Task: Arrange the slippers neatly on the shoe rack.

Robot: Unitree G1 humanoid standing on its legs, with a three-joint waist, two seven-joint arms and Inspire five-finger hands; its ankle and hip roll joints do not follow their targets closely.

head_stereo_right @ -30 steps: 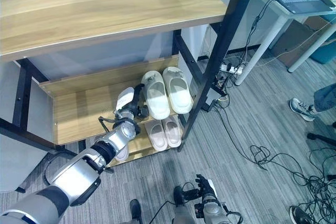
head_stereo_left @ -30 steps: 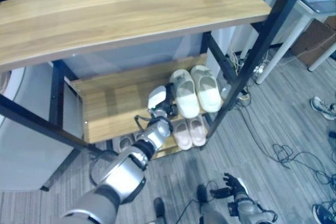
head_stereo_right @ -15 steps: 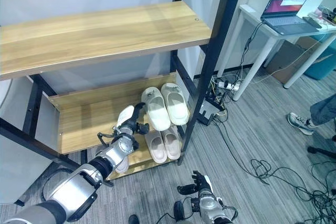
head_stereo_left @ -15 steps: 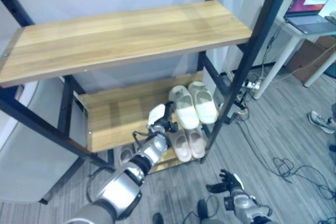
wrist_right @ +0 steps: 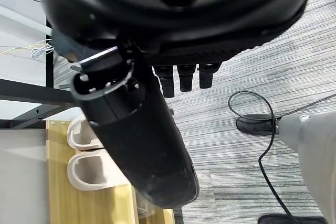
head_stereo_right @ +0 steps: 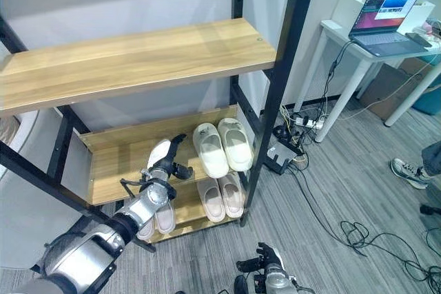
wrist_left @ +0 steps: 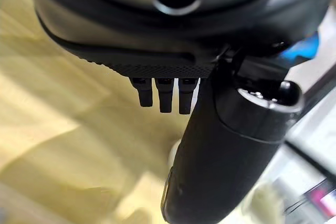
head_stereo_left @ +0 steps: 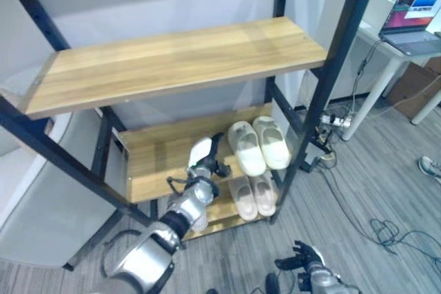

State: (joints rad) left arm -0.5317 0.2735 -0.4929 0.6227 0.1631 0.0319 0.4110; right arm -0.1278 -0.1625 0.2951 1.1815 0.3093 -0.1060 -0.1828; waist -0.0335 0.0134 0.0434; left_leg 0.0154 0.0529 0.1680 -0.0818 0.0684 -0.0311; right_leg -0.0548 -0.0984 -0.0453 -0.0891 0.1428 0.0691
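Left arm stretched forward and up, left robot hand [head_stereo_right: 164, 164] raised, black thumb out to the right, fingers relaxed and spread. Right robot hand [head_stereo_right: 265, 266] low, at the lower edge, fingers loosely splayed, holding nothing.

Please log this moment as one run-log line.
left hand: open over middle shelf | right hand: low, idle | white slippers: shelved
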